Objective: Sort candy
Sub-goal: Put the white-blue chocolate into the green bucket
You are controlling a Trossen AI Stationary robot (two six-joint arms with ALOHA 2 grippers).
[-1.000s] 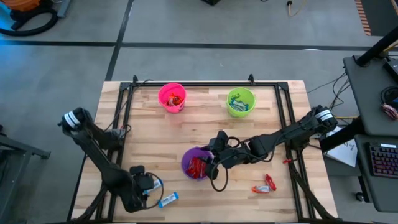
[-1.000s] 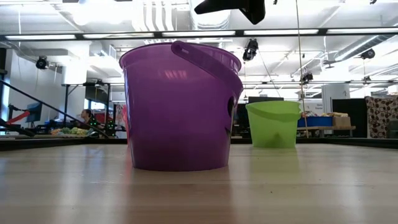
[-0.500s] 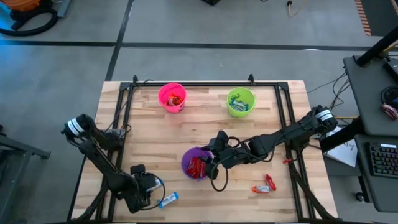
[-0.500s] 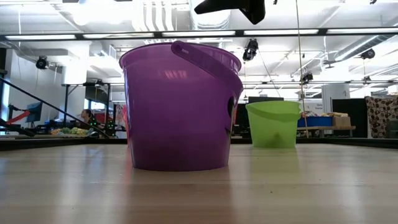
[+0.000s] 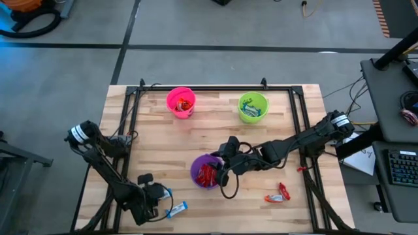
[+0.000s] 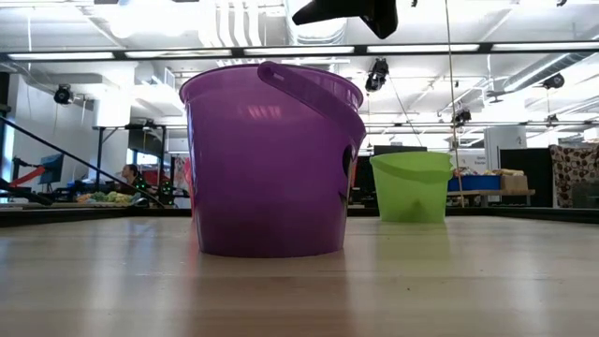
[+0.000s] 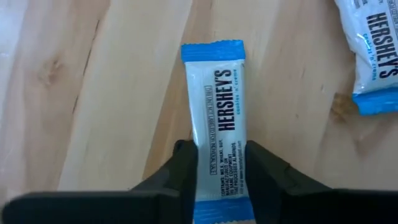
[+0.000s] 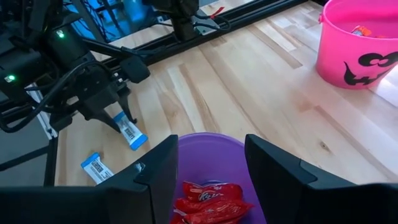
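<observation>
Our left gripper (image 7: pixel 219 163) is pinching a blue-and-white Hershey's candy bar (image 7: pixel 219 121) lying on the wooden table (image 7: pixel 93 93), its long axis running straight ahead between the fingers (image 7: pixel 185 168).

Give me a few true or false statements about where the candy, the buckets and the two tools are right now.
1. The left tool has its fingers on either side of a blue-and-white candy. True.
2. The purple bucket holds blue-and-white candy. False: it holds red candy.
3. The right tool is over the purple bucket with its fingers open and nothing between them. True.
4. The green bucket lies tipped on its side. False: it stands upright.
5. A second blue-and-white candy lies on the table beside the left tool. True.
6. No candy lies near the table's right edge. False: red and orange candy lies there.
</observation>
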